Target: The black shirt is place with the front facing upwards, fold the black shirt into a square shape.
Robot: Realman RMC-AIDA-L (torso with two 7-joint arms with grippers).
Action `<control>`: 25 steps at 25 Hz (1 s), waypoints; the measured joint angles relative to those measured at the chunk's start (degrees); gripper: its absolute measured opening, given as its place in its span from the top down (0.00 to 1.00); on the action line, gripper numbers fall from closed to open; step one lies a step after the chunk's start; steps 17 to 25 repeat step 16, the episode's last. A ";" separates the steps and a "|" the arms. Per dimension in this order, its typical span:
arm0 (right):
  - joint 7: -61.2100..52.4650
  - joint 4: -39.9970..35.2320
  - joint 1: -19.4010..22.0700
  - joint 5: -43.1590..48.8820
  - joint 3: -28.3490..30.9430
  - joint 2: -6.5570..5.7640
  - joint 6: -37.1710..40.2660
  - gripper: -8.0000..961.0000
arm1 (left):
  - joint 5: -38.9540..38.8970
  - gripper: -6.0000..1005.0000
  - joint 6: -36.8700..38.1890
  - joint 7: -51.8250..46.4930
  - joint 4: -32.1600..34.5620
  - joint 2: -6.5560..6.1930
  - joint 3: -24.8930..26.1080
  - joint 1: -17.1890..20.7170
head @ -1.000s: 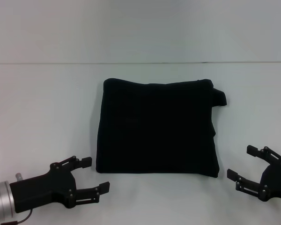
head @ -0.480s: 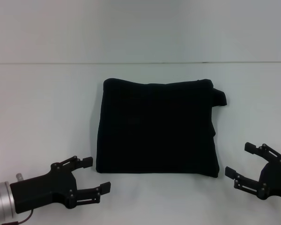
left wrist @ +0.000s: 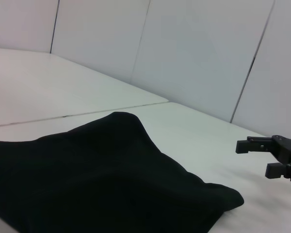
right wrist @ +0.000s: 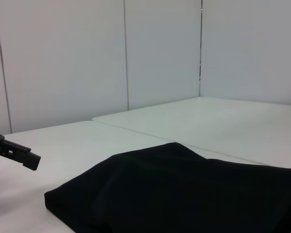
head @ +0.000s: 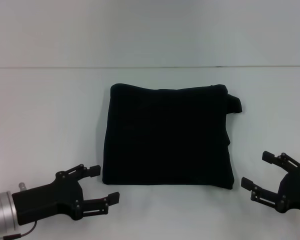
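The black shirt (head: 167,136) lies folded into a near-square block in the middle of the white table, with a small flap of cloth sticking out at its far right corner. No lettering shows. It also fills the low part of the left wrist view, the shirt (left wrist: 97,174), and of the right wrist view, the shirt (right wrist: 194,191). My left gripper (head: 104,184) is open just off the shirt's near left corner, touching nothing. My right gripper (head: 257,171) is open just off the near right corner, and it appears in the left wrist view as the right gripper (left wrist: 254,156).
The white table (head: 45,110) spreads around the shirt on all sides. A seam line (head: 65,67) crosses the table behind the shirt. Pale wall panels (left wrist: 194,48) stand beyond the table. The left gripper's finger (right wrist: 19,154) shows at the edge of the right wrist view.
Both grippers have shifted slightly, the left one a little nearer the shirt and the right one a touch inward. The shirt has not moved.
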State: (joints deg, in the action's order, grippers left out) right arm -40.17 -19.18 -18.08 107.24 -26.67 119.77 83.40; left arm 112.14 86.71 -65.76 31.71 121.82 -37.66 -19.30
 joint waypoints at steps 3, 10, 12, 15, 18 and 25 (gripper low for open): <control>-0.01 -0.14 -0.15 -0.02 0.00 -0.04 0.06 0.03 | 0.00 0.06 -0.04 0.01 0.00 0.00 0.04 -0.08; -0.17 -0.13 -0.58 -0.01 0.15 -0.03 0.14 0.04 | 0.01 0.06 -0.14 0.05 -0.01 0.00 0.48 -0.64; -0.19 -0.11 -0.63 -0.02 0.15 -0.03 0.17 0.04 | 0.01 0.06 -0.16 0.14 -0.04 0.00 0.66 -0.72; -0.12 -0.09 -0.65 -0.01 0.15 0.03 0.18 0.04 | 0.01 0.06 -0.18 0.17 -0.05 0.00 0.66 -0.77; -0.12 -0.09 -0.67 -0.01 0.15 0.05 0.18 0.04 | 0.01 0.06 -0.18 0.15 -0.06 0.00 0.66 -0.81; -0.12 -0.09 -0.67 -0.01 0.15 0.05 0.18 0.04 | 0.01 0.06 -0.18 0.15 -0.06 0.00 0.66 -0.81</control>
